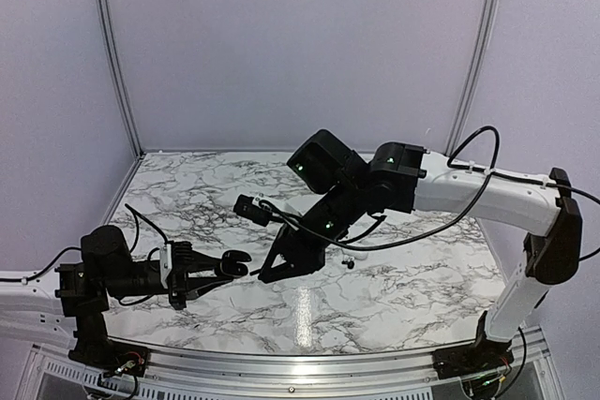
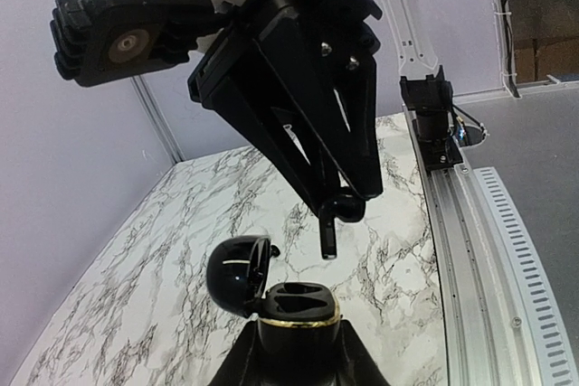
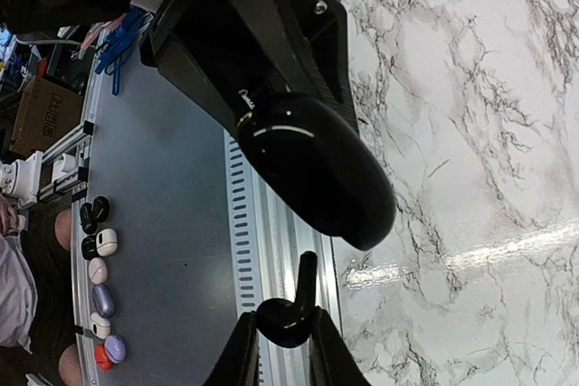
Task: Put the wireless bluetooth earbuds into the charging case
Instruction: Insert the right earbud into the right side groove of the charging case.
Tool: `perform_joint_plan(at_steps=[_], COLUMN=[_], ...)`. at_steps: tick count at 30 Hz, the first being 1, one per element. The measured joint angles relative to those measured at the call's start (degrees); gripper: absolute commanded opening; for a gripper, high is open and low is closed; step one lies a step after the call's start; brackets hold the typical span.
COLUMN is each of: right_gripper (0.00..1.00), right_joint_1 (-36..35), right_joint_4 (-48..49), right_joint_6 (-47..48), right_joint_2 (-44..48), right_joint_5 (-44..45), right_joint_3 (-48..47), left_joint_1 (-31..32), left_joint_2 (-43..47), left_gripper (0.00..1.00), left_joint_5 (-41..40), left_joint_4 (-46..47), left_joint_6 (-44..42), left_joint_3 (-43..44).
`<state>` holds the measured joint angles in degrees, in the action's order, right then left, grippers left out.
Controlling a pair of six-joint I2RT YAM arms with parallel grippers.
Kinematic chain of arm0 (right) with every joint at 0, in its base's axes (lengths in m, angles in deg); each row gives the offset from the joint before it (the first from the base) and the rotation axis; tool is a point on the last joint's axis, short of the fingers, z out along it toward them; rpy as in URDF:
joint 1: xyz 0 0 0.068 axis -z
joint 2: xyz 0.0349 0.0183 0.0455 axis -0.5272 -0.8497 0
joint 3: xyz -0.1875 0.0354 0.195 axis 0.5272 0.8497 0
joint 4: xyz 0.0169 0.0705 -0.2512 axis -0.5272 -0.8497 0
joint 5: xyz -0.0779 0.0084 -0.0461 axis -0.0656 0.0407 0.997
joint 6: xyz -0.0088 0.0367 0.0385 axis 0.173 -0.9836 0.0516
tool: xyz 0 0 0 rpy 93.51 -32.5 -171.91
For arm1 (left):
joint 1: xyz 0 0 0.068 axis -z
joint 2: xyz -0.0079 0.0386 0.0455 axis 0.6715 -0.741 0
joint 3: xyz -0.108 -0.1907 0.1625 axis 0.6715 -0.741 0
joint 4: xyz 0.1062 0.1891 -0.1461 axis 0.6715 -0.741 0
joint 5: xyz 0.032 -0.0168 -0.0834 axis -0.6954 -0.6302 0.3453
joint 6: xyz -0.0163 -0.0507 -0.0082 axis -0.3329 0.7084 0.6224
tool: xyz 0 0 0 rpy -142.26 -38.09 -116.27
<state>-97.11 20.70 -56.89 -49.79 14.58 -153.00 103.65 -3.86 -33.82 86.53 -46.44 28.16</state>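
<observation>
Earbud (image 3: pixel 288 315) sits pinched in the closed right claw (image 1: pixel 272 275), just to the right of the open charging case (image 2: pixel 294 309). The left claw (image 1: pixel 234 266) clamps the case over the near-left tabletop (image 1: pixel 394 297).

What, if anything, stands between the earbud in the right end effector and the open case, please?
Nothing visible does. In the left wrist view, the earbud in the right end effector hangs just beyond the case, apart from it. The lid is tipped open to the left, leaving both slots uncovered.
</observation>
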Motion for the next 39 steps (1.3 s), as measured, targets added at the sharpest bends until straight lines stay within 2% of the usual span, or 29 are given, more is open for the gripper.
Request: perform_joint_plan(at_steps=[14,39], right_gripper=[0.09,0.08], right_joint_1=[0.28,0.28], right_joint_4=[0.26,-1.29], right_joint_6=[-1.57,-1.77], right_joint_2=[-0.98,-4.9], right_joint_5=[1.18,5.79], right_joint_3=[-2.29,-4.98], left_joint_1=[1.44,2.73], left_joint_2=[-0.68,-1.66], left_gripper=[0.0,0.0], left_joint_5=[-4.74,-7.72], left_joint_4=[-0.98,-1.86], left_joint_6=[-1.99,-3.02], left_joint_3=[0.0,0.09])
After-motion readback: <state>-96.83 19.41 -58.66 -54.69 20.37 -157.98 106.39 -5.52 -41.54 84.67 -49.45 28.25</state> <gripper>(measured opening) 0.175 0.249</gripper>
